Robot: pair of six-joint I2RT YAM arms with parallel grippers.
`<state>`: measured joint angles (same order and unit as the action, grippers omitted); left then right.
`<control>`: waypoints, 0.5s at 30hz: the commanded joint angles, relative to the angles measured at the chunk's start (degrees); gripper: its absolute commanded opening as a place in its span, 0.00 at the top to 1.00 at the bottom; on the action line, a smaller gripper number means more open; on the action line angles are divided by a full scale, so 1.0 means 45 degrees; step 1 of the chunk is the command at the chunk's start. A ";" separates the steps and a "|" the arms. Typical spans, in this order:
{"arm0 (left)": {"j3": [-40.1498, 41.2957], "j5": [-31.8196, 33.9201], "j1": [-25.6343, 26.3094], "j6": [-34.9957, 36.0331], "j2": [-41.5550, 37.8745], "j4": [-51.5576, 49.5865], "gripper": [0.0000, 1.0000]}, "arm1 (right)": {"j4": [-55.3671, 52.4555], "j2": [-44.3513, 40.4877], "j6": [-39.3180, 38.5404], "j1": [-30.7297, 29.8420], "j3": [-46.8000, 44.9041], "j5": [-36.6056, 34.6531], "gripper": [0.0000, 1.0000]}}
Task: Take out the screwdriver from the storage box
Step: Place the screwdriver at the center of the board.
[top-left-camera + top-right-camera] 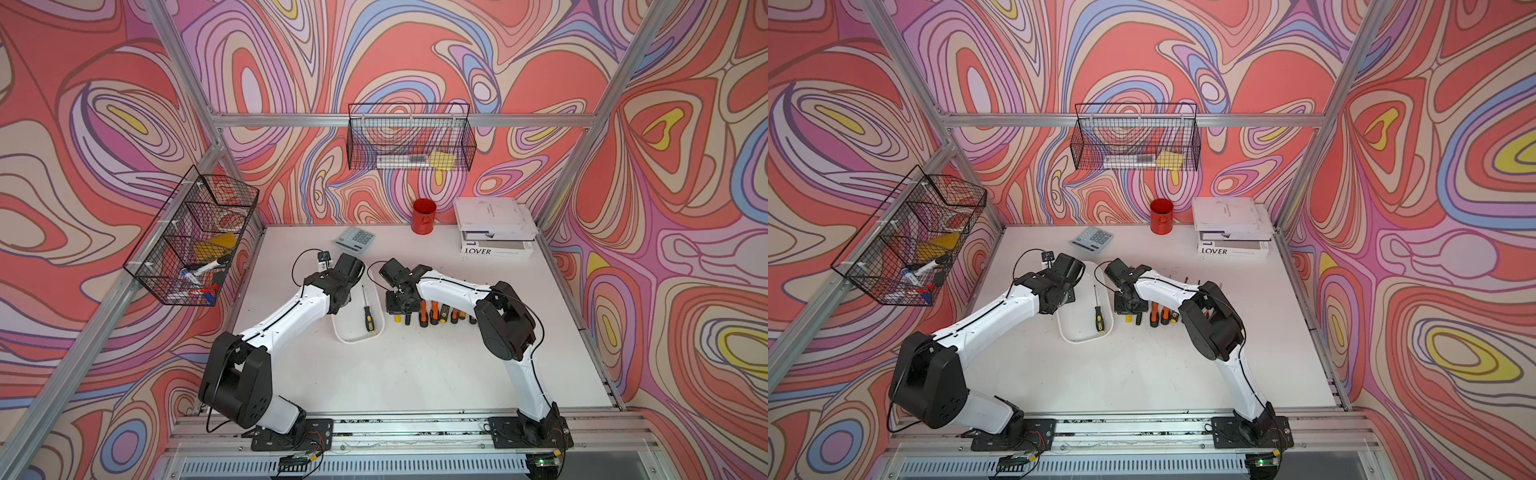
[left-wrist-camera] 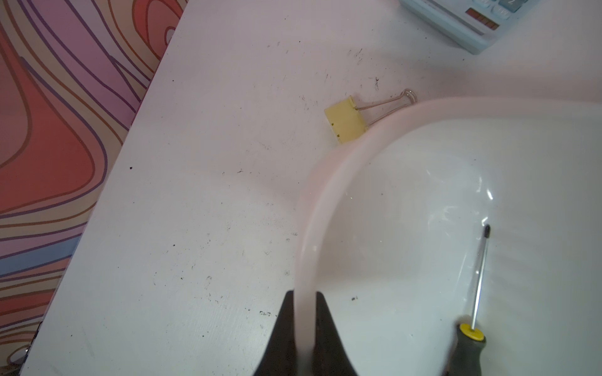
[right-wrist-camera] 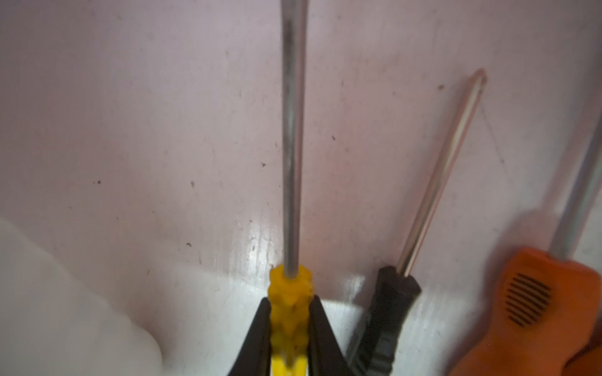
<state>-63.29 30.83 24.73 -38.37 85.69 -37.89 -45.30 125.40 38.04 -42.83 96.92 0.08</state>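
The white storage box [image 1: 353,337] [image 1: 1077,334] lies mid-table. My left gripper [image 2: 304,296] is shut on its left rim [image 2: 304,228]. Inside the box lies a screwdriver with a black and yellow handle [image 1: 368,318] [image 1: 1098,318] [image 2: 469,348], its tip pointing to the back. My right gripper [image 3: 290,302] is shut on a yellow-handled screwdriver [image 3: 290,286], low over the table just right of the box. In both top views the right wrist [image 1: 401,291] [image 1: 1129,291] hides most of that tool.
Several screwdrivers [image 1: 432,311] [image 1: 1158,313] lie in a row right of the box, the nearest black-handled [image 3: 391,299] and orange-handled [image 3: 537,309]. A yellow binder clip [image 2: 345,122] touches the box's far corner. A calculator [image 1: 355,240], red cup [image 1: 424,216] and books [image 1: 494,232] stand behind.
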 commanded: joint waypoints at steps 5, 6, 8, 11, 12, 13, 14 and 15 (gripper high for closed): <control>0.0136 0.0141 -0.0072 0.0001 -0.0224 -0.0150 1.00 | -0.0343 0.0262 -0.0164 -0.0026 0.0334 -0.0017 0.78; 0.0119 0.0141 -0.0075 0.0028 -0.0229 -0.0147 1.00 | -0.0344 0.0277 -0.0165 -0.0020 0.0353 -0.0012 0.73; 0.0118 0.0141 -0.0090 0.0031 -0.0214 -0.0136 1.00 | -0.0362 0.0297 -0.0172 -0.0019 0.0335 -0.0008 0.68; 0.0102 0.0124 -0.0088 0.0031 -0.0219 -0.0135 1.00 | -0.0382 0.0296 -0.0169 -0.0033 0.0305 -0.0017 0.58; 0.0110 0.0122 -0.0087 0.0012 -0.0233 -0.0143 1.00 | -0.0383 0.0287 -0.0170 -0.0021 0.0297 -0.0017 0.57; 0.0112 0.0122 -0.0083 0.0011 -0.0210 -0.0149 1.00 | -0.0383 0.0277 -0.0171 -0.0015 0.0287 -0.0031 0.55; 0.0131 0.0122 -0.0086 -0.0005 -0.0199 -0.0142 1.00 | -0.0366 0.0259 -0.0169 -0.0024 0.0276 -0.0031 0.55; 0.0133 0.0122 -0.0093 -0.0008 -0.0198 -0.0135 1.00 | -0.0363 0.0233 -0.0164 -0.0023 0.0270 -0.0051 0.54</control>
<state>-63.13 30.83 24.64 -38.37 85.69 -37.89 -46.22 125.54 37.36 -42.83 97.36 0.25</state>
